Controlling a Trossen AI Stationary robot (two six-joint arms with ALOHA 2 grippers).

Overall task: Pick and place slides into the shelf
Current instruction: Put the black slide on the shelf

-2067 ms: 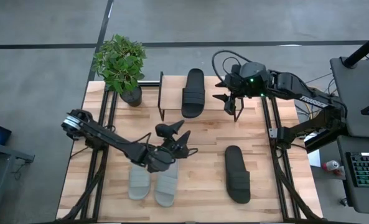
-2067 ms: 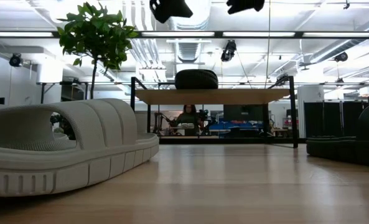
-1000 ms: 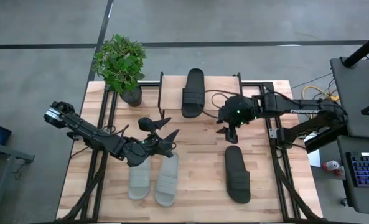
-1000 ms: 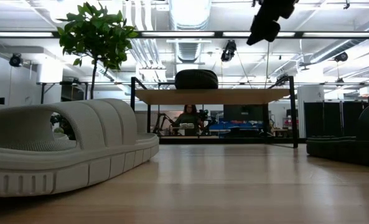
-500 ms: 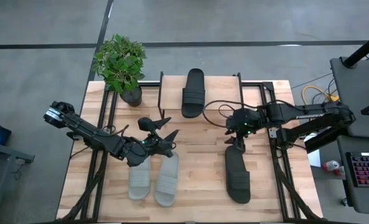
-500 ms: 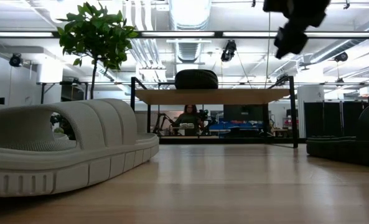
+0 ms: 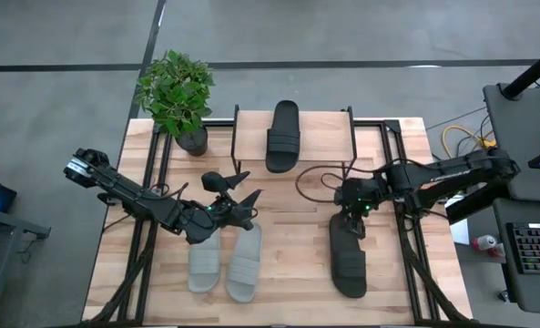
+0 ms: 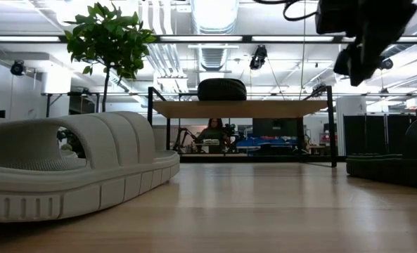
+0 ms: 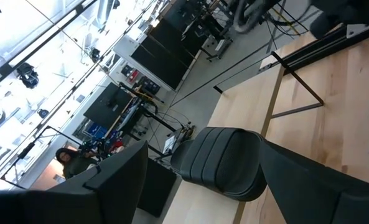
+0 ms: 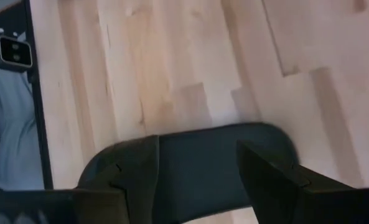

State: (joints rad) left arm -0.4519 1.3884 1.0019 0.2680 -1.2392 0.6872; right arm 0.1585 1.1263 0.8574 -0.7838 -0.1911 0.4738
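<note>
Table (image 7: 288, 200): light butcher-block wood planks, black frame rails seen along both sides.

Shelf (image 7: 329, 123): low rack at the table's far edge, pale plank top on thin black legs; seen side-on in the low view (image 8: 240, 109).

Black slide on shelf (image 7: 283, 137): laid on the plank top, wide ribbed strap, open toe; seen as a dark hump in the low view (image 8: 222, 89) and lengthwise in the left wrist view (image 9: 218, 162).

Second black slide (image 7: 348, 255): flat on the table, right half, lengthwise; its rounded end is framed in the right wrist view (image 10: 196, 168).

Grey-white pair: left one (image 7: 204, 266) and right one (image 7: 244, 264), side by side, touching or nearly so, near the front left. Thick ridged soles and wide pale straps are shown close up in the low view (image 8: 74, 169).

Right gripper (image 7: 353, 221): positioned directly above the far end of the second black slide, fingers parted along its length, nothing clamped. Contact cannot be told.

Left gripper (image 7: 242, 193): held above the table just beyond the grey-white pair, fingers spread wide, nothing held.

Potted plant (image 7: 177, 96): at the far left corner, beside the shelf.

A person is seen far behind the shelf in the low view (image 8: 212, 130).
</note>
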